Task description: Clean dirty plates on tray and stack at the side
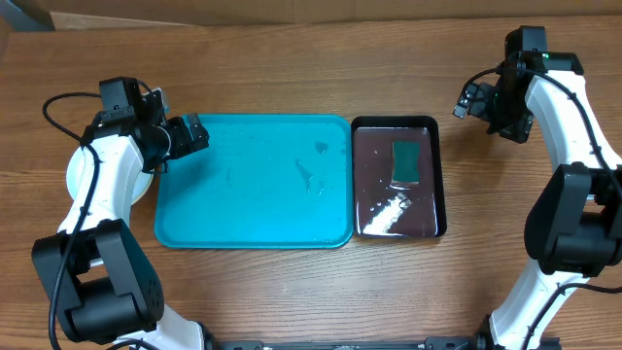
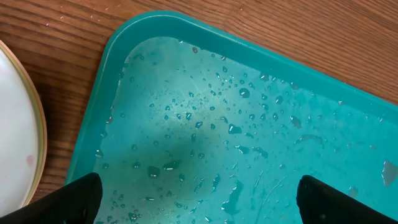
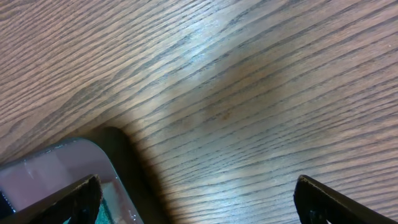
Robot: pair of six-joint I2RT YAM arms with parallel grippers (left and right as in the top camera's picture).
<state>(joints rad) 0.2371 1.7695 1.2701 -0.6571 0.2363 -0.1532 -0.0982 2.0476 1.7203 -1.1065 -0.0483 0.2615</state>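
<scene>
The plates [image 2: 15, 143] sit stacked on the table [image 1: 292, 58] just off the left edge of the tray [image 1: 253, 228], mostly hidden under the left arm [image 1: 97, 190], so their number cannot be told; the tray is bare but beaded with water. The left gripper [image 1: 199, 133] hangs spread wide and empty over the tray's left rim; the right gripper [image 1: 468, 99], also spread and empty, hovers well beyond the tray's far right corner. The likely risk: the left arm, drawing back, clips the stack, and wet plates slide; a faint pink speck suggests one plate may not be fully clean.
</scene>
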